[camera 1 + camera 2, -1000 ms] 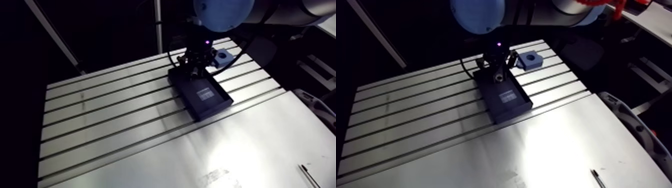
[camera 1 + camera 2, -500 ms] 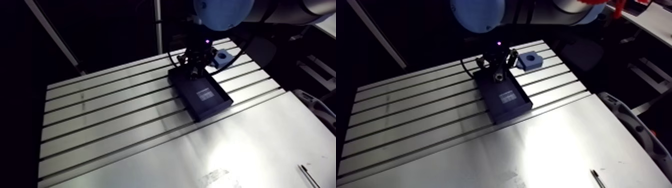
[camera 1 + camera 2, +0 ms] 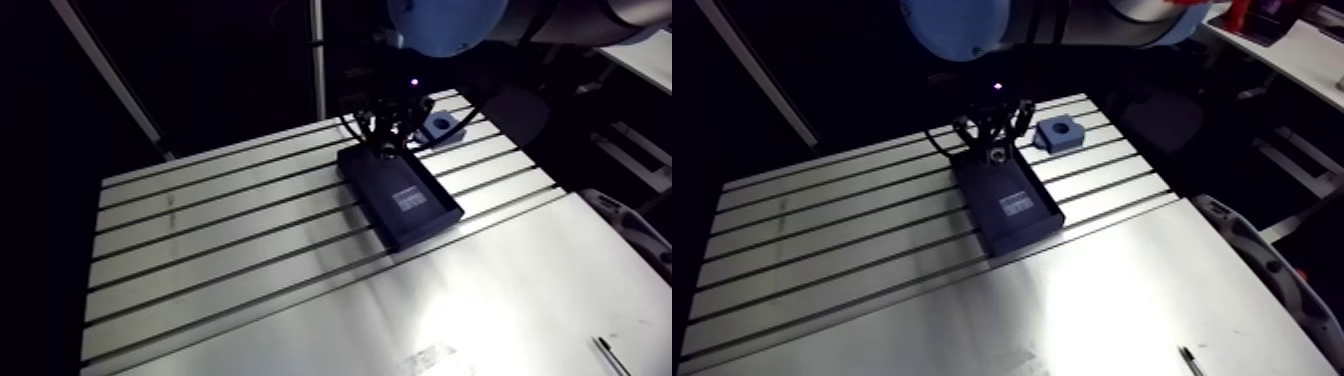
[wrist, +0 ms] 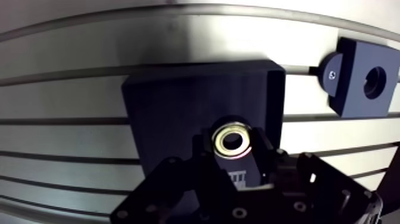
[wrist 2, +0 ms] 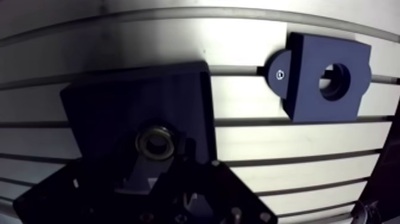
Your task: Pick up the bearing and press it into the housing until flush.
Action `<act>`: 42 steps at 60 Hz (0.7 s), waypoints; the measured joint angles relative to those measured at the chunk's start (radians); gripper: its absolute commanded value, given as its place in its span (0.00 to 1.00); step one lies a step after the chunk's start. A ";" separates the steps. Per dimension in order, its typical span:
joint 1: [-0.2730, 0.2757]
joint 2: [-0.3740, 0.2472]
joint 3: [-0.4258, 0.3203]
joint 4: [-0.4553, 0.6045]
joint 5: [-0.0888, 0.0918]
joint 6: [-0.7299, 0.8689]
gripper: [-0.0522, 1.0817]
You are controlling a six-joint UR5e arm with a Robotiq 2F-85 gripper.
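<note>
In the arm view, the claw [image 3: 388, 138] hangs over the far end of a dark tray [image 3: 402, 192] that lies across the slots of the table [image 3: 220, 240]. What it carries is too small to tell from here. The blue housing [image 3: 1060, 131] sits on the table just beyond the tray, apart from it.

In the wrist view, the bearing [image 4: 233, 140] shows as a small bright metal ring pinched between the two fingers [image 4: 266, 156]. The claw is narrowed onto its outer rim, with the tray underneath. The housing stands ahead and off to one side, its round bore facing up and unobstructed.

The bearing is probably light but hard, stiff and smooth, so it could slip or tip in a two-point pinch. A hold across the widest part of the outer race, with the ring level, seems safest. It likely needs to enter the bore squarely, because a tilted ring would probably jam before it sits flush. The housing looks rigid enough to take the press.
</note>
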 measured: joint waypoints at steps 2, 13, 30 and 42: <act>0.001 -0.006 -0.001 0.007 0.001 0.000 0.62; 0.005 -0.042 -0.011 0.047 0.003 -0.001 0.66; 0.006 -0.088 -0.047 0.119 0.001 0.000 0.73; 0.000 -0.097 -0.079 0.139 -0.005 -0.031 0.78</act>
